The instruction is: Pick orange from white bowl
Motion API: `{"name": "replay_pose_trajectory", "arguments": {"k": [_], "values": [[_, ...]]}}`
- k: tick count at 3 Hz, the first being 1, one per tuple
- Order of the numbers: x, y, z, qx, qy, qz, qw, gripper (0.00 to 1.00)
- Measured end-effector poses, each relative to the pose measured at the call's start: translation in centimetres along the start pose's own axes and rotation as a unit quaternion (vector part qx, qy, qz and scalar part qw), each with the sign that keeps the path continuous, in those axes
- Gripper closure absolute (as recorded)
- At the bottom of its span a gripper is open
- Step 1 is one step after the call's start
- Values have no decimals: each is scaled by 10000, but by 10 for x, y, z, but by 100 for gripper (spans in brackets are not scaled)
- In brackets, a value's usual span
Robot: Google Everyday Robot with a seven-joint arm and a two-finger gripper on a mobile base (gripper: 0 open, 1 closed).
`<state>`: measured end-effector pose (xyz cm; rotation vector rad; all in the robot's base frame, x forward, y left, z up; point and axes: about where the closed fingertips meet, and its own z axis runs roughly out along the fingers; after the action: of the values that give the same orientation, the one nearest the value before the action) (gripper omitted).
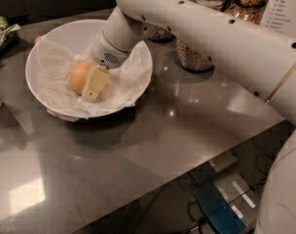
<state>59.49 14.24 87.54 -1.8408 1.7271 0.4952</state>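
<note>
Camera view, the only one you have: the white bowl sits at the far-left part of the grey counter, lined with crinkled paper that keeps the orange from rolling about. The fruit rests in the hollow, a little left of the bowl's middle.

The arm reaches in from the upper right and slants down over the bowl's right rim, which looks like the way to come at the fruit from above and from the side without knocking the rim. It also passes in front of the glass jars of grain standing behind the bowl, apart from them as far as you can see. A green packet lies at the left edge, out of the way.

The gripper is down inside the bowl, its cream tip pressed against the orange's right, near side, touching it. The orange lies just left of the gripper and partly behind it. You cannot tell whether the gripper has clamped the fruit or merely rests against it, since its far half is hidden. The orange appears to sit on the paper, so judge the lift as not yet made.
</note>
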Motion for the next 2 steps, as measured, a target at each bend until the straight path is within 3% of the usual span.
{"name": "replay_pose_trajectory", "arguments": {"k": [2], "values": [[0, -3, 6, 344, 288, 21, 9990, 13]]}}
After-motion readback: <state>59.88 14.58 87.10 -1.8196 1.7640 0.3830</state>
